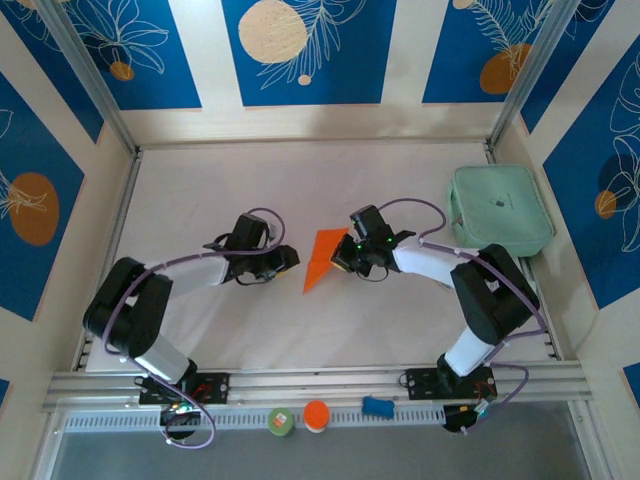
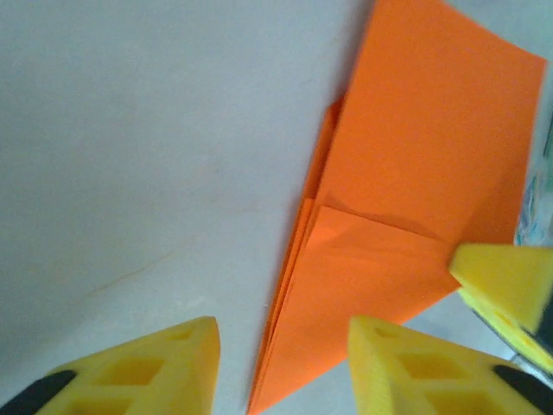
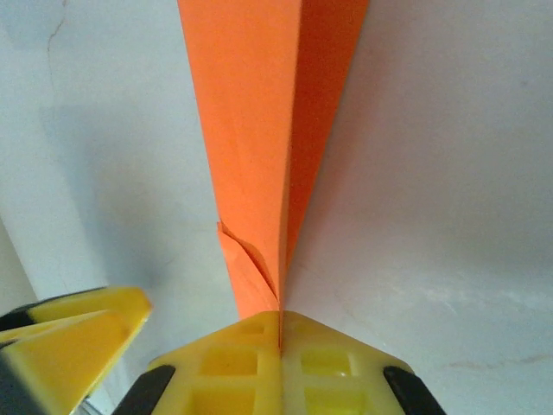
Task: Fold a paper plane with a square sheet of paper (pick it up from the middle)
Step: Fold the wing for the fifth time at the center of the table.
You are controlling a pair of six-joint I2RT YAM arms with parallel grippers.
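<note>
**A:** One paper plane (image 1: 322, 258), half made: a narrow orange triangle near the middle of the tabletop (image 1: 200, 190), its layers stacked along one long edge.

**B:** Who has it?

**A:** The right hand (image 3: 279, 322) is pinched shut on one end, and the paper runs straight into the seam between its pads. The left hand (image 2: 281, 346) stands just beside the other side, fingers apart, gripping nothing.

**B:** So how should this step go?

**A:** I'd judge a crease is being set. The right pinch should stay firm so the layers don't slide. The left should press flat along the fold rather than poke the tip, since thin paper buckles.

**B:** And around it?

**A:** The surface is pale, matte and probably slippery. A mint-green case (image 1: 498, 208) lies at the far right, well apart. A small orange disc (image 1: 316, 415) sits on the near rail. Blue leaf-patterned walls (image 1: 300, 50) enclose three sides.
</note>
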